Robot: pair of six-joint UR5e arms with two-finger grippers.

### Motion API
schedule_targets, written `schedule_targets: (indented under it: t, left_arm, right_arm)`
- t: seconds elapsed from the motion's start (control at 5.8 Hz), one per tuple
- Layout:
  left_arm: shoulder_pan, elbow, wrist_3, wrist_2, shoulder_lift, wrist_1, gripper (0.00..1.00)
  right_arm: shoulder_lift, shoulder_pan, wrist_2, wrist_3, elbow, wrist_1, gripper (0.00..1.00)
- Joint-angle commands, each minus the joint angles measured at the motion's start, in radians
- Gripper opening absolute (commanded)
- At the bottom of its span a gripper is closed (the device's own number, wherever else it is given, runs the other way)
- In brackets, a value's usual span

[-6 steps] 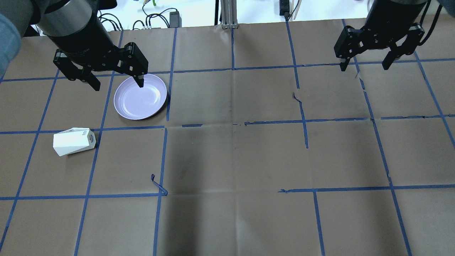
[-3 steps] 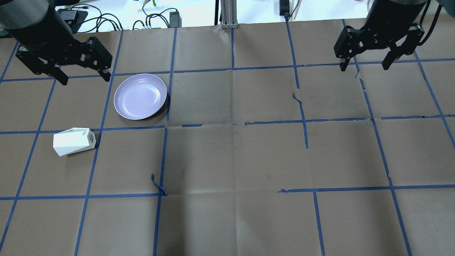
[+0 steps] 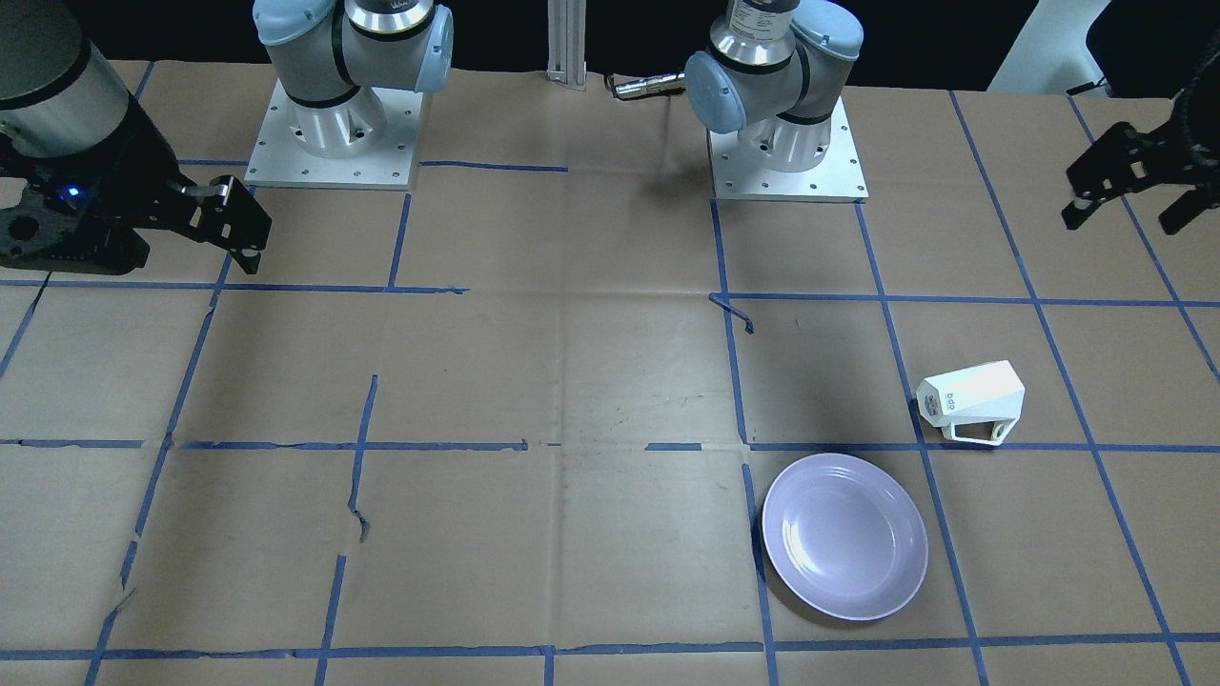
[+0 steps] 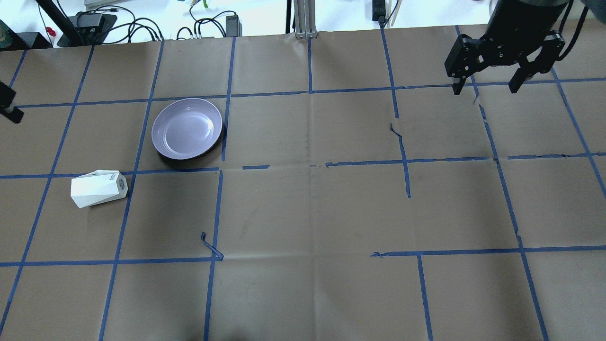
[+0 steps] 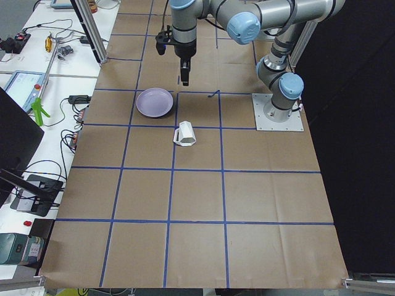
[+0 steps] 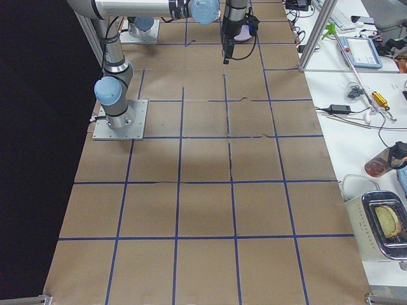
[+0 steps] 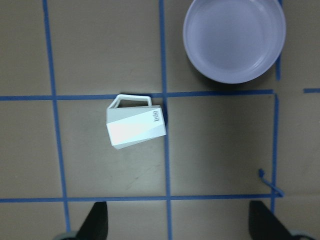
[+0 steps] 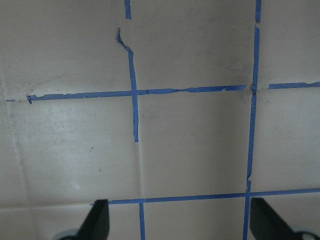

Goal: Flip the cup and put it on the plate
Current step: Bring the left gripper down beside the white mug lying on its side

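The white faceted cup [image 4: 98, 188] lies on its side on the paper, its handle sticking out sideways and its blue lettering at the base end; it also shows in the front view [image 3: 972, 398] and the left wrist view [image 7: 135, 127]. The lavender plate [image 4: 187, 128] [image 7: 234, 39] sits empty, a short way beyond and to the right of the cup. My left gripper [image 3: 1129, 205] is open and empty, high above the table and left of the cup; only one finger [image 4: 10, 111] shows overhead. My right gripper [image 4: 485, 89] is open and empty at the far right.
Cables and power supplies [image 4: 208, 23] lie beyond the table's far edge, beside an aluminium post [image 4: 303, 19]. A loose curl of blue tape [image 4: 211, 247] sticks up near the cup's square. The two arm bases [image 3: 334, 124] [image 3: 786, 143] stand on the robot's side.
My left gripper has swung from over the plate's edge to the left, almost out of the overhead view. The cup, the plate and the right arm have not moved.
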Motion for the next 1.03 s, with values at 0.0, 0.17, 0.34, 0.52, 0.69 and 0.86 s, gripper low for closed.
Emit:
schedule_targets:
  t: [0.0, 0.17, 0.34, 0.52, 0.69, 0.86]
  left_arm:
    - [0.193, 0.001, 0.25, -0.003, -0.052, 0.01, 0.99]
    - [0.197, 0.001, 0.266, -0.019, -0.058, 0.009, 0.99]
    - [0.21, 0.004, 0.304, -0.14, -0.107, 0.007, 0.99]
    - [0.259, 0.016, 0.309, -0.239, -0.198, 0.003, 0.99]
    - [0.288, 0.03, 0.322, -0.354, -0.296, -0.001, 0.99]
    - [0.316, 0.033, 0.382, -0.456, -0.405, -0.02, 0.99]
  right_arm:
    - [0.0, 0.0, 0.0, 0.0, 0.0, 0.0, 1.0]
    - [0.0, 0.0, 0.0, 0.0, 0.0, 0.0, 1.0]
    - [0.0, 0.0, 0.0, 0.0, 0.0, 0.0, 1.0]
    - [0.0, 0.0, 0.0, 0.0, 0.0, 0.0, 1.0]
    - [0.0, 0.0, 0.0, 0.0, 0.0, 0.0, 1.0]
    - [0.0, 0.0, 0.0, 0.0, 0.0, 0.0, 1.0]
